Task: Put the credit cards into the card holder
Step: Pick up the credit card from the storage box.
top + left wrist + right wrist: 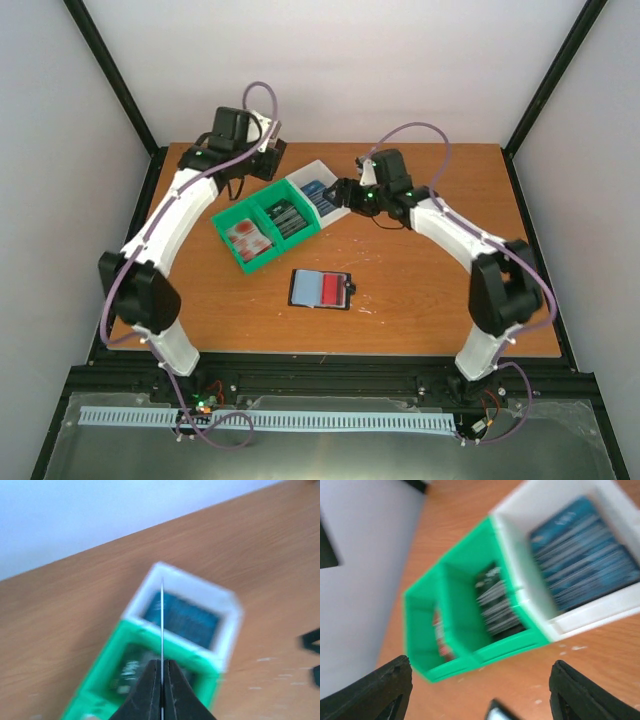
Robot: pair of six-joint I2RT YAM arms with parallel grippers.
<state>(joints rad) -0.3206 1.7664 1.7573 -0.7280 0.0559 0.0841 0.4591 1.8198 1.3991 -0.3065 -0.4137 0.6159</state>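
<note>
My left gripper is shut on a thin credit card, seen edge-on and held above the bin. From the top view this gripper hangs over the bin's far side. More credit cards lie in the bin: red, dark and blue. The card holder lies open on the table in front of the bin, with a red card in its right sleeve. My right gripper is open and holds nothing, beside the bin's white end.
The green and white three-compartment bin stands at an angle at the table's back middle. Black frame posts rise at the table's corners. A dark corner, perhaps the card holder, shows at the right wrist view's bottom edge.
</note>
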